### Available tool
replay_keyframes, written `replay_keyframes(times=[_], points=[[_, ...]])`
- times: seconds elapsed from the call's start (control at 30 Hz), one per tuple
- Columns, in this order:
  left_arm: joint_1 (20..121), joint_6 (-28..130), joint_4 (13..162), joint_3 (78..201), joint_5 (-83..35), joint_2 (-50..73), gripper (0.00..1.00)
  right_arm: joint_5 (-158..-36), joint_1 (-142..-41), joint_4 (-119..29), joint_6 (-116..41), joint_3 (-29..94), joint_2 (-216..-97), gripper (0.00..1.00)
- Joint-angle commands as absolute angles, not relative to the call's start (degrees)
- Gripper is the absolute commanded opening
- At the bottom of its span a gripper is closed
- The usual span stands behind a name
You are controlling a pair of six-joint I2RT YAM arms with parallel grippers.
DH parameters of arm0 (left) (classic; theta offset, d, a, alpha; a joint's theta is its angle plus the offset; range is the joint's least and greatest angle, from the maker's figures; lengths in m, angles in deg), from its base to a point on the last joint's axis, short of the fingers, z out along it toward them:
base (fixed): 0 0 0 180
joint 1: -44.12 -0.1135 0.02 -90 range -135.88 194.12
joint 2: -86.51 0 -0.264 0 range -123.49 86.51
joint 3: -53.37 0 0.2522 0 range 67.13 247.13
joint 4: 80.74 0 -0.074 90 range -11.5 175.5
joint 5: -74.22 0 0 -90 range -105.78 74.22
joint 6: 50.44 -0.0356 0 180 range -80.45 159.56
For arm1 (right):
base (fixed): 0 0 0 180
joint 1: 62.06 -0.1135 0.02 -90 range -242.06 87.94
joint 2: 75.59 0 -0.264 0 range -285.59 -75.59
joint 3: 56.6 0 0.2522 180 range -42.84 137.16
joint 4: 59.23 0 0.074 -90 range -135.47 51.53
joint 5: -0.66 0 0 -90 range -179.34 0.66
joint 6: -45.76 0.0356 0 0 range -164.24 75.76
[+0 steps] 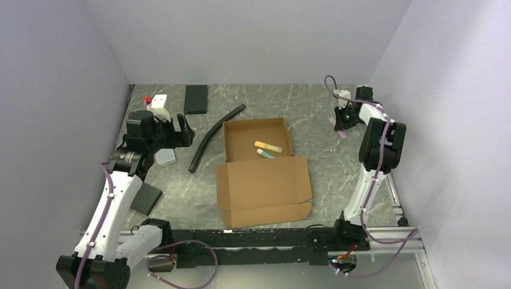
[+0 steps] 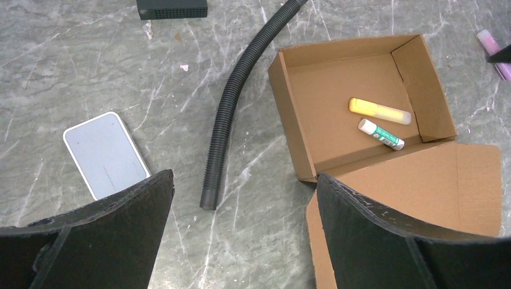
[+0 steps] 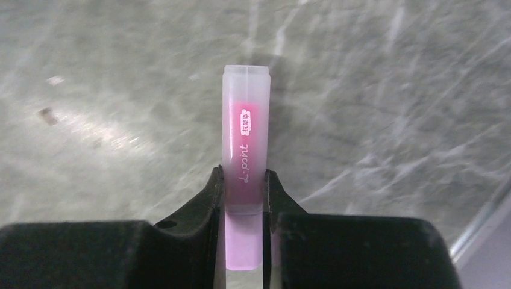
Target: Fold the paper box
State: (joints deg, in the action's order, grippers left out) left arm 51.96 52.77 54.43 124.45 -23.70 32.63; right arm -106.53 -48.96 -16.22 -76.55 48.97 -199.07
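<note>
The paper box [image 1: 265, 186] lies near the middle of the table, brown cardboard with its tray walls up and its lid flap spread flat toward the arms. In the tray [image 2: 328, 108] lie a yellow marker [image 2: 379, 111] and a green-and-white stick [image 2: 381, 133]. At the table's far right, my right gripper [image 3: 243, 174] is shut on a pink pen [image 3: 245, 120], pinching it near one end just above the tabletop. My left gripper [image 2: 244, 180] hangs open left of the box, over bare table, holding nothing.
A black corrugated hose [image 1: 214, 135] curves left of the box. A flat black block [image 1: 196, 98] lies at the back. A small white-rimmed tray [image 2: 105, 153] sits under the left gripper, and a dark grey pad [image 1: 146, 200] by the left arm.
</note>
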Motion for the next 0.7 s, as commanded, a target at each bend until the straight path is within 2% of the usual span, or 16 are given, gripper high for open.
replay_keyframes(times=[0.0, 0.1, 0.23, 0.43, 0.5, 0.67], points=[[51.46, 52.72, 56.44, 124.24, -24.78, 33.58, 0.93, -119.72, -48.88, -11.16, -77.76, 47.12, -188.3, 0.0], [51.24, 52.69, 56.5, 124.17, -25.06, 33.61, 0.93, -134.55, -49.44, -5.21, -82.54, 46.13, -181.84, 0.0], [51.15, 52.96, 56.42, 124.25, -24.63, 33.52, 0.93, -143.67, -54.0, -3.24, -89.06, 39.04, -172.44, 0.0], [50.82, 53.38, 56.64, 124.07, -24.74, 33.27, 0.94, -143.23, -66.55, -8.78, -93.17, 27.46, -162.69, 0.0], [50.6, 53.85, 56.48, 124.08, -23.94, 33.23, 0.99, -142.31, -68.72, -9.88, -92.89, 26.45, -162.82, 0.01], [50.01, 54.1, 57.12, 123.56, -24.96, 33.13, 1.0, -137.28, -73.21, -12.15, -90.73, 25.83, -166.17, 0.0]])
